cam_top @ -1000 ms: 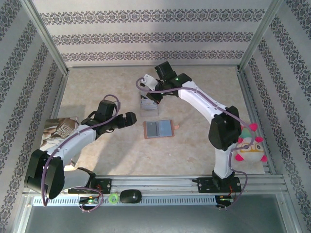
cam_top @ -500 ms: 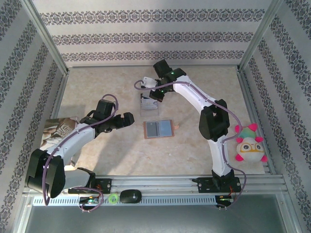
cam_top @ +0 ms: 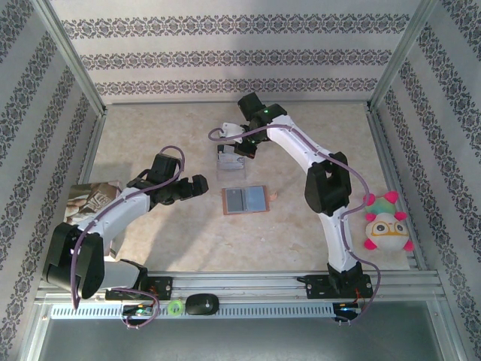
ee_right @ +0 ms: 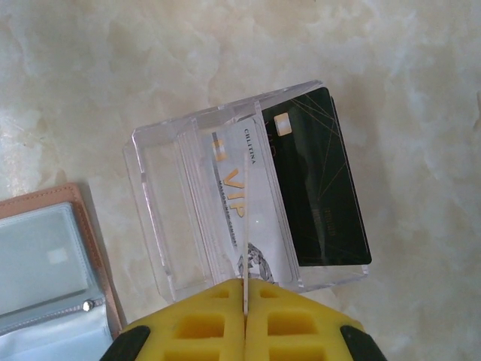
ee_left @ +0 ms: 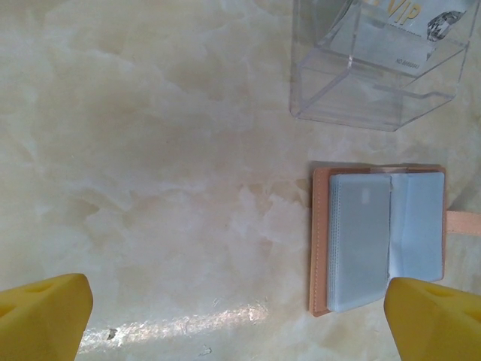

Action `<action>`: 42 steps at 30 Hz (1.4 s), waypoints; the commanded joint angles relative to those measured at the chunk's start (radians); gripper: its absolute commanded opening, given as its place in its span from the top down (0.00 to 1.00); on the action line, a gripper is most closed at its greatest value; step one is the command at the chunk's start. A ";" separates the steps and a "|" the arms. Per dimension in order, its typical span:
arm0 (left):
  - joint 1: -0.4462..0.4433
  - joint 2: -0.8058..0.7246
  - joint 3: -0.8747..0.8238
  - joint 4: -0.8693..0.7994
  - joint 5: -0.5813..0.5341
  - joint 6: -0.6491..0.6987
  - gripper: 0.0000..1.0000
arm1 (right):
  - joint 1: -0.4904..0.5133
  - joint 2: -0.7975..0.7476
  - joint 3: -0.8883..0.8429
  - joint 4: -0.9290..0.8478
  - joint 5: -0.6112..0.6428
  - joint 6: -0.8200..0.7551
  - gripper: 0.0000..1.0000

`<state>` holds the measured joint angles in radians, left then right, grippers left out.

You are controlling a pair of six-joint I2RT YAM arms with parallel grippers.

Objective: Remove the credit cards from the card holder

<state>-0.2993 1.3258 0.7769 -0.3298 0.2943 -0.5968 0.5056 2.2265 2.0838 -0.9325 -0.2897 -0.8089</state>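
Yellow pads (ee_left: 45, 316) of left gripper (cam_top: 194, 188) spread wide, empty, over table (ee_left: 150, 150); just beyond, holder (ee_left: 376, 241) open flat, edges free all round; farther, apart, clear case (ee_right: 225, 195) with cards (ee_right: 316, 188); right gripper (ee_right: 245, 289) pinched tight at its rim, anything held unclear

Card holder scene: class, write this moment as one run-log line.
left claw open, near card holder | right claw shut over clear box | card holder lying open, untouched
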 commanded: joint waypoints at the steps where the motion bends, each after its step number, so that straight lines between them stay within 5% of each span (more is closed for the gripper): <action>1: 0.009 0.019 0.031 -0.023 -0.008 0.014 0.00 | -0.007 0.041 0.039 -0.015 -0.023 -0.027 1.00; 34: 0.014 0.091 0.025 0.019 0.003 0.023 0.00 | 0.038 0.100 0.033 0.044 -0.035 -0.025 0.97; 40: 0.013 0.090 0.018 0.026 0.008 0.020 0.00 | 0.042 0.103 0.011 0.085 -0.004 0.000 0.88; 42: 0.012 0.090 0.016 0.027 0.011 0.020 0.00 | 0.041 0.094 -0.007 0.135 0.022 0.027 0.76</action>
<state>-0.2989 1.4055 0.7898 -0.3260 0.2958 -0.5938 0.5350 2.3184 2.1021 -0.8547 -0.2913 -0.8062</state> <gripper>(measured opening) 0.997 0.209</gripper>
